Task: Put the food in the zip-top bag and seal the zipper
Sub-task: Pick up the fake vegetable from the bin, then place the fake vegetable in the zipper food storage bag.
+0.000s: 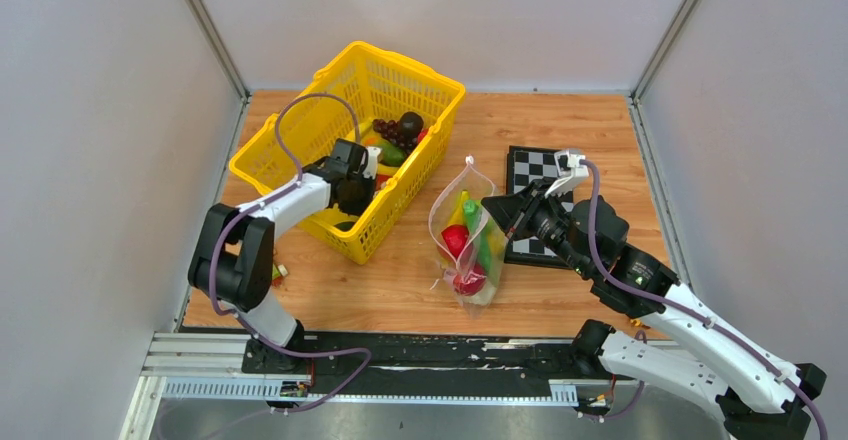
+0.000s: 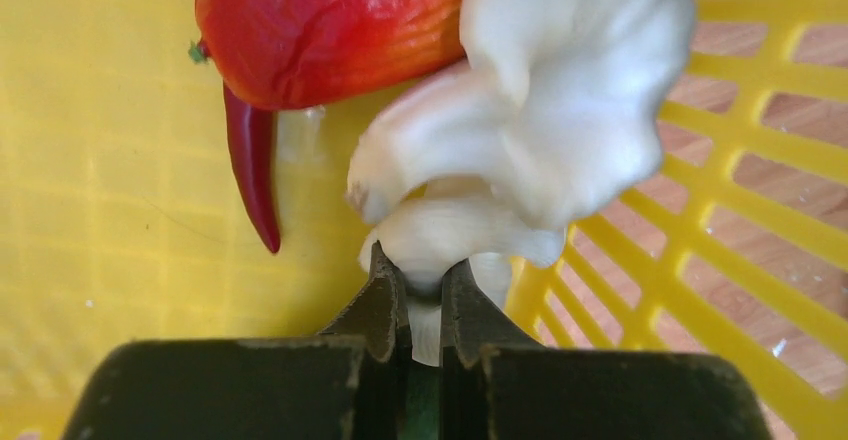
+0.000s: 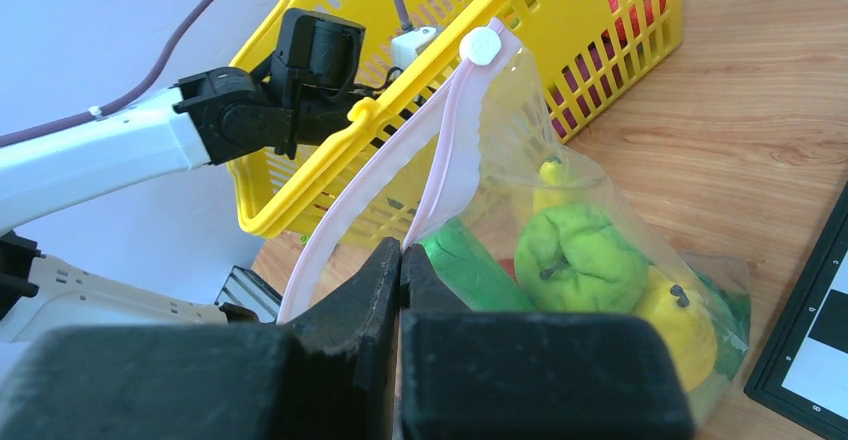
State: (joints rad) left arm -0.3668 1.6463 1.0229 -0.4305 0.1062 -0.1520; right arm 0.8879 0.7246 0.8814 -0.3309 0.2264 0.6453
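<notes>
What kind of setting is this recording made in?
Probably a lab robot cell, not a kitchen: blank grey panel walls box in a wooden table, two arms are bolted to a metal rail, and the food in the yellow basket is plastic toys.

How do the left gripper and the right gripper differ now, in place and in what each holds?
The left gripper is inside the yellow basket; the right gripper is outside it, at the zip-top bag. The left pinches a white garlic-like toy; the right pinches the bag's pink zipper. Both are shut on something.
</notes>
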